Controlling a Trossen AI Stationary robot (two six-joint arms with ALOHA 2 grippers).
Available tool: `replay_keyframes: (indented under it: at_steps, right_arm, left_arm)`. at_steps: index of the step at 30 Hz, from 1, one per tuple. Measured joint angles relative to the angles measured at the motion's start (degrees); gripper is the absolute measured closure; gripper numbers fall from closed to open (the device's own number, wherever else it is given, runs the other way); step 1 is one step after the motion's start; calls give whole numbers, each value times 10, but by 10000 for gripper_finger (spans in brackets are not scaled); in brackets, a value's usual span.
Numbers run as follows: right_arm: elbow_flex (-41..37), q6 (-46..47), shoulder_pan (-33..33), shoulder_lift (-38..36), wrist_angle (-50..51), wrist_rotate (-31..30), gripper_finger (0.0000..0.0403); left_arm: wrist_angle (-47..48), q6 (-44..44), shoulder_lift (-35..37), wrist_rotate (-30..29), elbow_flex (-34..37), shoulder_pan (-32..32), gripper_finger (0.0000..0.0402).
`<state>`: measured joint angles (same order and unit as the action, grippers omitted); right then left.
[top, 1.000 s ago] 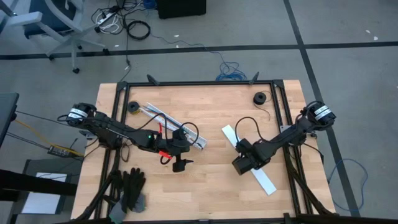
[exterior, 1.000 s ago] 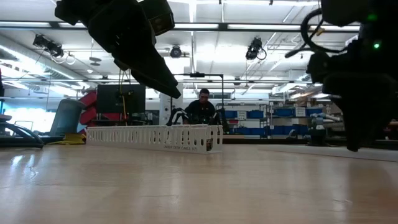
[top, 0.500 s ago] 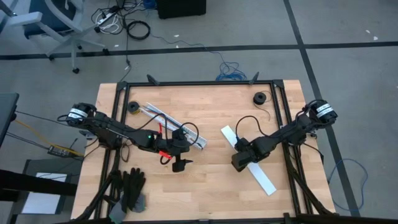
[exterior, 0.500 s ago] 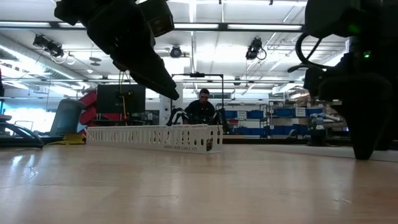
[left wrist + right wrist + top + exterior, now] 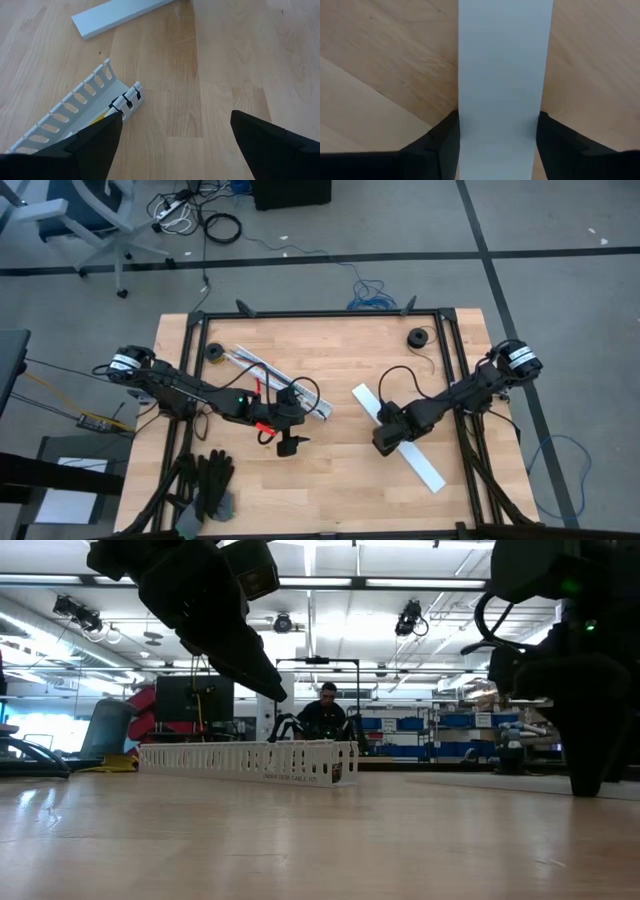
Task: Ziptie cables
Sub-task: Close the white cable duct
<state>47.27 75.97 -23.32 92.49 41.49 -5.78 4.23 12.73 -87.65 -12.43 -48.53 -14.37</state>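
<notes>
Since a second ago, the right gripper (image 5: 388,442) has come down and closed onto the flat white plastic strip (image 5: 424,470), and the strip's far end has swung slightly. Its dark fingers (image 5: 445,145) are sitting flush against both long edges of the smooth, matte strip (image 5: 500,75), clamping it across its width. The left gripper (image 5: 290,445) is hovering unmoved near the table's centre, its two tapered black fingers (image 5: 95,145) spread wide with nothing between them. Just ahead of it, the long white slotted plastic channel (image 5: 75,112) is lying on the pale, grained wooden tabletop (image 5: 225,65). Thin cables (image 5: 262,394), red among them, are resting at the channel beside the left arm; other colours cannot be told. In the low view the channel (image 5: 250,760) is carrying small dark print, too fine to read.
</notes>
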Motion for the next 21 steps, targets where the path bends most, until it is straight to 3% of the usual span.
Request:
replay_keyframes:
  at_steps: [21]
  right_arm:
    - [6,17,-33,-25,3,-48,204]
  left_arm:
    - [0,0,0,0,0,0,51]
